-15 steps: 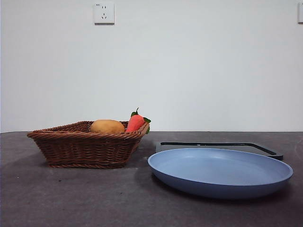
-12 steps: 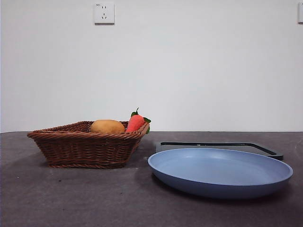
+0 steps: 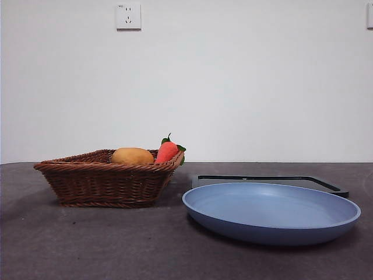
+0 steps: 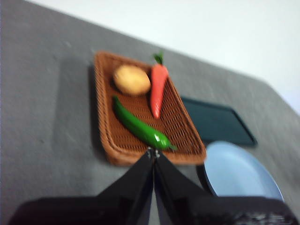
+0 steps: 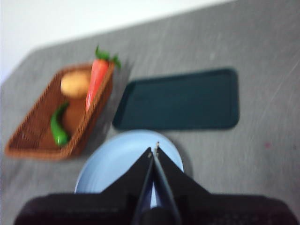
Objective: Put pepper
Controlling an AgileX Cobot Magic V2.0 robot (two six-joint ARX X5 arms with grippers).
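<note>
Left gripper jaws pressed together, empty, above near rim of basket. Pepper just beyond tips, lying diagonal in basket beside carrot. Judged light, stiff, glossy, likely slippery; grasp mid-body, across width. Right gripper closed, empty, over plate.

No text, label, brand, number or sign can be read in any of the views. The white wall socket plate in the front view carries only its dark plug slots and a small printed mark at its top left corner, too small to read. The woven brown wicker basket, the round light blue plastic plate and the flat dark rectangular tray show plain, unmarked surfaces. Both wrist views are blurred, and nothing written shows on the things in them.
</note>
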